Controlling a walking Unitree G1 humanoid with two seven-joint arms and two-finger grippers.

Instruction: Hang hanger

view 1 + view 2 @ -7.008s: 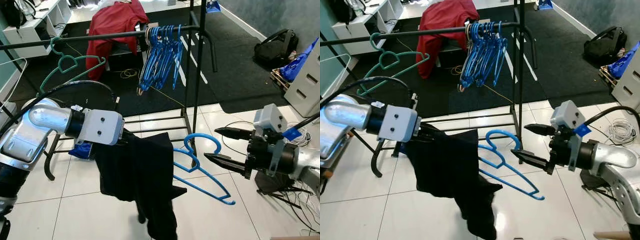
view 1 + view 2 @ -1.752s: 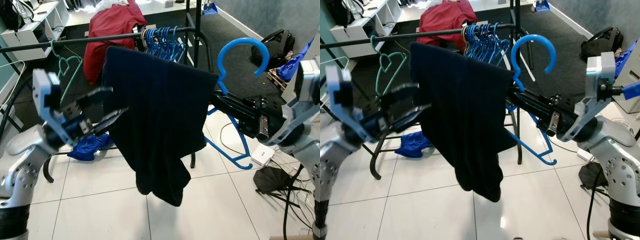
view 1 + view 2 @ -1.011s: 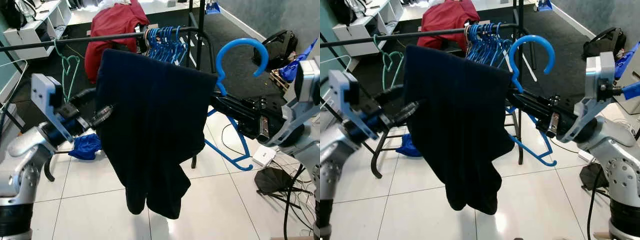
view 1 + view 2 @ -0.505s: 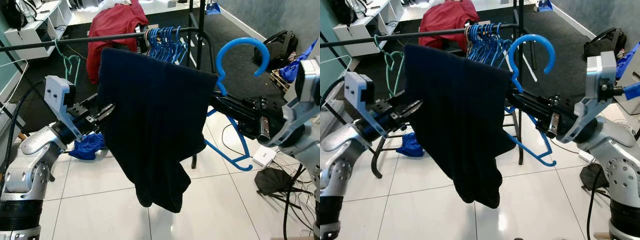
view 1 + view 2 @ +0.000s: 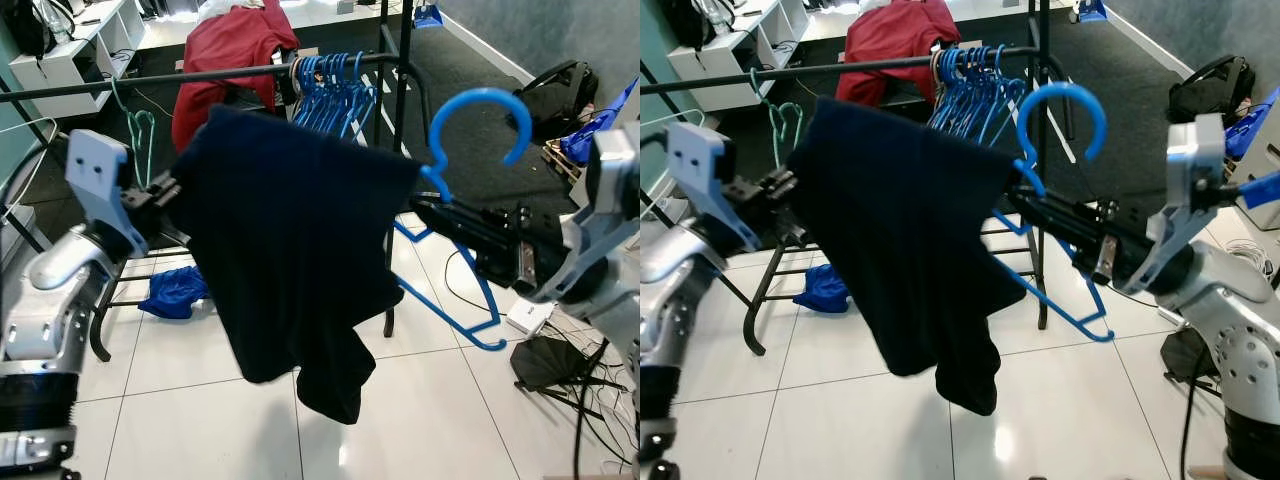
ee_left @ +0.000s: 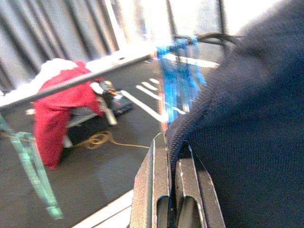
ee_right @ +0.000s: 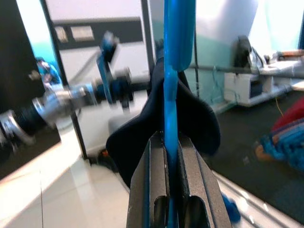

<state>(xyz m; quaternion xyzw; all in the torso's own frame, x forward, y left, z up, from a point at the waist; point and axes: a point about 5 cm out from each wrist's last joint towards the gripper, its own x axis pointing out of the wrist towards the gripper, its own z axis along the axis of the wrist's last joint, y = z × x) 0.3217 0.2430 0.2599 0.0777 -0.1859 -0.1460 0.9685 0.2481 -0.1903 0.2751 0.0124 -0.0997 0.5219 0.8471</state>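
**Dark garment on the blue hanger, both hands gripping**

We've got our right hand (image 7: 166, 199) clamped tight on the blue hanger (image 5: 470, 180), whose hook sticks up above that hand. A dark garment (image 5: 300, 250) is draped over the hanger and hangs between our two hands. Our left hand (image 6: 173, 190) is pinched closed on the garment's edge. Beyond both hands runs the black clothes rail (image 5: 200, 75), carrying a bunch of blue hangers (image 5: 330, 90) and a green hanger (image 5: 138, 135), with a red garment (image 5: 235, 50) behind it.
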